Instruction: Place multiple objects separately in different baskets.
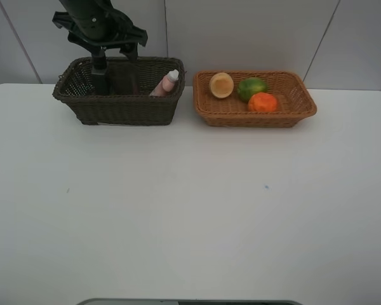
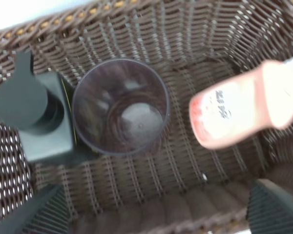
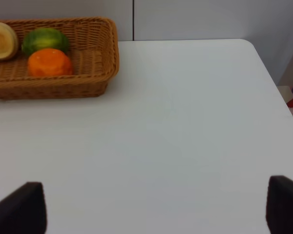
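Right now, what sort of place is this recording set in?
Probably a lab test bench, not a home: a bare white table, plain pale wall panels, and two staged wicker baskets, the dark one with toiletries, the tan one with fruit.

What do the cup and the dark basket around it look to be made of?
Cup: seemingly clear tinted plastic, smooth and glossy; the weave shows through its wall and its base reflects light. Dark basket: woven wicker or rattan-like strands, matte brown; whether natural or synthetic fibre, I cannot tell.
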### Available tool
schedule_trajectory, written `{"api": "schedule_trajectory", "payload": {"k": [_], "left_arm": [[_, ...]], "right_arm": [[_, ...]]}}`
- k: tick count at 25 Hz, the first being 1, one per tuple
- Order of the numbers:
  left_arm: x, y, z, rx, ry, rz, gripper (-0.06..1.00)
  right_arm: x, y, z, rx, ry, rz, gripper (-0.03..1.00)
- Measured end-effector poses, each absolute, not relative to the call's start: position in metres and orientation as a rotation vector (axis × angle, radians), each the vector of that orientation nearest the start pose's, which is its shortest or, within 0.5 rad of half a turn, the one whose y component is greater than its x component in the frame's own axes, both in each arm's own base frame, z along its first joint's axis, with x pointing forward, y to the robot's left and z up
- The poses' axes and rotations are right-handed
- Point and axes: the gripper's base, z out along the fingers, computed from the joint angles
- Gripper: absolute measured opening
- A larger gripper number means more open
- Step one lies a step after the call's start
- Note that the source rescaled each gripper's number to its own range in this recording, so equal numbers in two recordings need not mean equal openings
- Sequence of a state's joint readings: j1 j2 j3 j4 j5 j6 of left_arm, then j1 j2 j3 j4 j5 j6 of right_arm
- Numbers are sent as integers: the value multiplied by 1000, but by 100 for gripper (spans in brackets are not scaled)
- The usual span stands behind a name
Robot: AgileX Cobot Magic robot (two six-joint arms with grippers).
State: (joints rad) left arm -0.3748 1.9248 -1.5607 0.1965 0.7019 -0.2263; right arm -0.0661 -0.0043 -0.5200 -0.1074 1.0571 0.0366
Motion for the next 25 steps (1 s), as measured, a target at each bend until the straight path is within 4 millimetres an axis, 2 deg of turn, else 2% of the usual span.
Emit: {"api": "schedule_trajectory", "payload": {"k": [4, 9, 15, 18, 25], "left_arm": [[379, -123, 264, 305, 2498, -46, 94], [339, -69, 292, 158, 2469, -20, 94], [263, -5, 320, -57, 2420, 46, 94], [217, 6, 327, -118, 2381, 32, 94], [121, 2, 320, -120, 2229, -40, 94]], "right_arm": [[-9, -8, 283, 110, 2012, -147, 100], [-9, -8, 283, 110, 2012, -147, 100], [-9, -8, 283, 110, 2012, -147, 100], [-9, -8, 283, 110, 2012, -147, 100], [-9, -8, 283, 110, 2012, -147, 100]]}}
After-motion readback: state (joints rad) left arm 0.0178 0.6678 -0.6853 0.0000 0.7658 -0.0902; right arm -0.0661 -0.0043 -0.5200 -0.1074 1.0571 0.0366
